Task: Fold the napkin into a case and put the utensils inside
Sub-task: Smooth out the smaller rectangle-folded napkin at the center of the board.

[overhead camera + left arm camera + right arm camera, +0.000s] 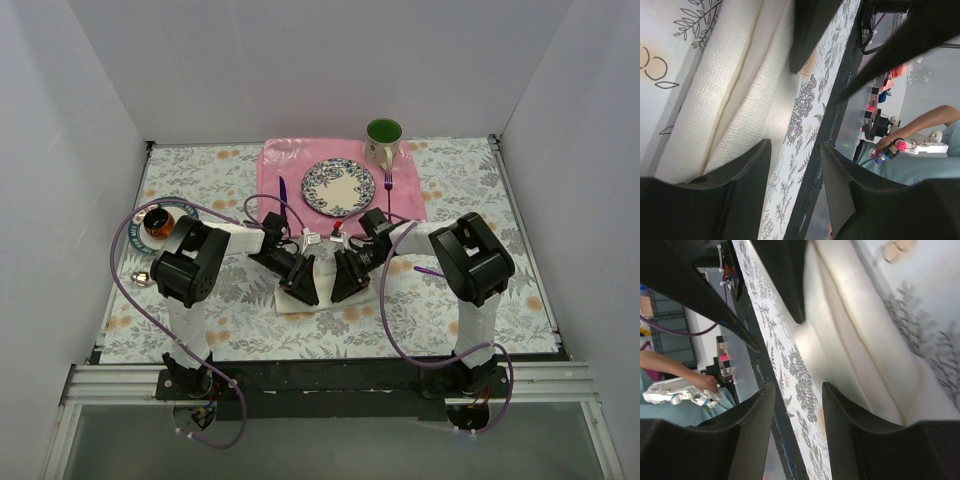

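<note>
Floral tablecloth, napkin beneath left tool and right tool, both apart, seemingly empty.

Cream-white napkin lies folded, seemingly into long ridges.

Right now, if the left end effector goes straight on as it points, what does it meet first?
Probably the floral tablecloth beside the napkin, seen between the left end effector's fingers. One finger may touch the napkin first; depth is unclear.
</note>
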Robot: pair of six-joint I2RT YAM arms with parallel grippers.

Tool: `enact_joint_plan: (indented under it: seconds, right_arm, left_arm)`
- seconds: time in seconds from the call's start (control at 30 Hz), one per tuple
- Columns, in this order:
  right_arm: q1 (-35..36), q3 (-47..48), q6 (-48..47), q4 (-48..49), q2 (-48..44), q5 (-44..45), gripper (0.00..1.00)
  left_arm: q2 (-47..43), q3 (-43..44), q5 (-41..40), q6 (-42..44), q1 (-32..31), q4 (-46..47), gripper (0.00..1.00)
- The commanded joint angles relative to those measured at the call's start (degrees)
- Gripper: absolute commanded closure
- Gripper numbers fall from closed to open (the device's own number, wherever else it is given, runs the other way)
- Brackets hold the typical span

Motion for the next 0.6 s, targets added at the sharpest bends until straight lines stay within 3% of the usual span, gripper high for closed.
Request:
enact_joint_plan:
  seconds: [0.0,0.57]
  right_arm:
    - [-3.1,-1.8,-4.5,-2.8,2.2,2.1,0.48]
    - [-10.5,-4.9,-20.1,-16.7,0.8,11.2,0.48]
  left_arm:
    - [1.9,-2.2,-8.3,2.8,0.5,-0.6,0.54]
    - [4.1,-1.1,-9.8,2.5,3.1,-1.1,0.55]
